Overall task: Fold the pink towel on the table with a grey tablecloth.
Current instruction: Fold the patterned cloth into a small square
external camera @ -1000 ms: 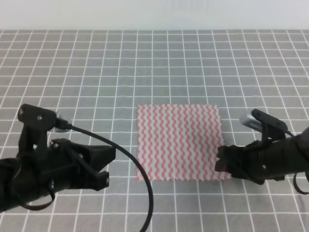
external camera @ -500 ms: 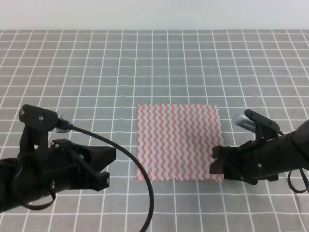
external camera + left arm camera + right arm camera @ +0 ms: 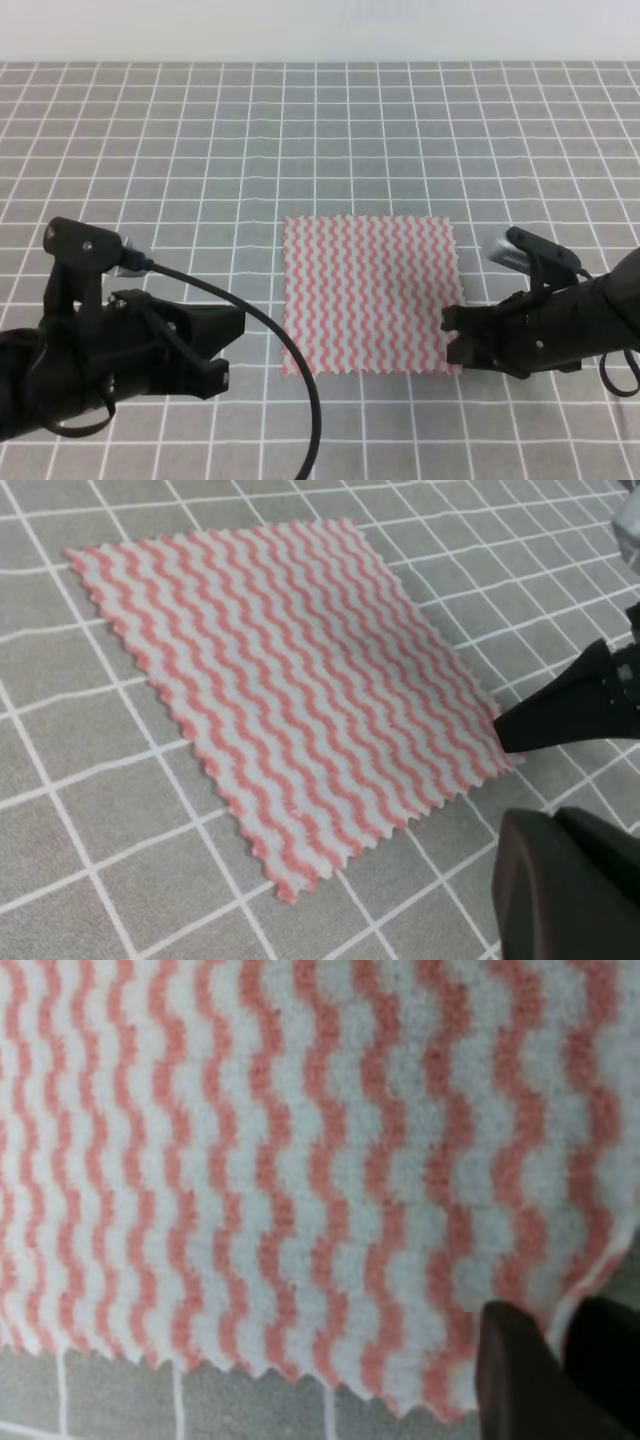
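Observation:
The pink towel (image 3: 368, 295) lies flat on the table with a grey tablecloth (image 3: 200, 150), a square cloth with red and white wavy stripes. My right gripper (image 3: 452, 340) is low at its front right corner. In the right wrist view the towel (image 3: 300, 1160) fills the frame, and its corner edge curls up between the two dark fingers (image 3: 510, 1370), which are shut on it. My left gripper (image 3: 232, 348) hovers open left of the towel's front left corner, holding nothing. The left wrist view shows the towel (image 3: 290, 680), one of the left gripper's fingers (image 3: 570, 890) and the right gripper's tip (image 3: 560, 715) at the corner.
The grey gridded cloth runs to a pale wall at the back (image 3: 320, 30). A black cable (image 3: 290, 370) loops from the left arm toward the front edge. Bare cloth surrounds the towel on all sides.
My right gripper has slid left onto the towel's front right corner and stayed there. The left arm has barely shifted.

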`<act>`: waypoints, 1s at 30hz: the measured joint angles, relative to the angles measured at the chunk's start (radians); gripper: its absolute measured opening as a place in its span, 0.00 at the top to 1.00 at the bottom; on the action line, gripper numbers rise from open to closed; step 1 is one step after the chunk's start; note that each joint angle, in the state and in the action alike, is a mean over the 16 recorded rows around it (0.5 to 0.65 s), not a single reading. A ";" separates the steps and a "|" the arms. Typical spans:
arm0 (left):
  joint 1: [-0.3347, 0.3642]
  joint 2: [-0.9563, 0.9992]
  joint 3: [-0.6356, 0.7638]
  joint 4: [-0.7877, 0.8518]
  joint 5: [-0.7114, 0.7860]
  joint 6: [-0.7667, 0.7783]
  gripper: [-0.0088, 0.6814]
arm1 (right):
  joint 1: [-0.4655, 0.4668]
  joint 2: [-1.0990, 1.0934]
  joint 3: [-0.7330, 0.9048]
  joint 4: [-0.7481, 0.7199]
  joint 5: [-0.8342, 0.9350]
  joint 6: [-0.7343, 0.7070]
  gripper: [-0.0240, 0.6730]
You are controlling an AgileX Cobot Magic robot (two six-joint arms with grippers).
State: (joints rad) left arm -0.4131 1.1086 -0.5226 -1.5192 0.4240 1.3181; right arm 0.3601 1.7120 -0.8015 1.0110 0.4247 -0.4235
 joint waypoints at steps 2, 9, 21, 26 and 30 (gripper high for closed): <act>0.000 0.001 0.000 0.000 0.001 0.003 0.99 | 0.000 -0.001 0.000 -0.005 -0.002 0.000 0.87; 0.000 0.001 0.000 0.001 -0.009 0.040 0.99 | 0.000 -0.008 -0.001 -0.015 -0.004 0.000 0.96; 0.000 -0.001 0.000 -0.010 -0.025 0.288 0.99 | 0.000 -0.071 -0.040 -0.009 -0.003 -0.002 0.99; 0.000 -0.001 0.000 -0.050 -0.004 0.447 0.97 | 0.000 -0.083 -0.072 -0.007 -0.015 -0.002 0.99; 0.000 0.008 0.000 -0.095 0.033 0.567 0.88 | 0.000 -0.080 -0.095 -0.005 -0.029 -0.003 0.99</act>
State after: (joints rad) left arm -0.4132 1.1162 -0.5223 -1.6139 0.4569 1.8850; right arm 0.3601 1.6315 -0.8968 1.0060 0.3961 -0.4261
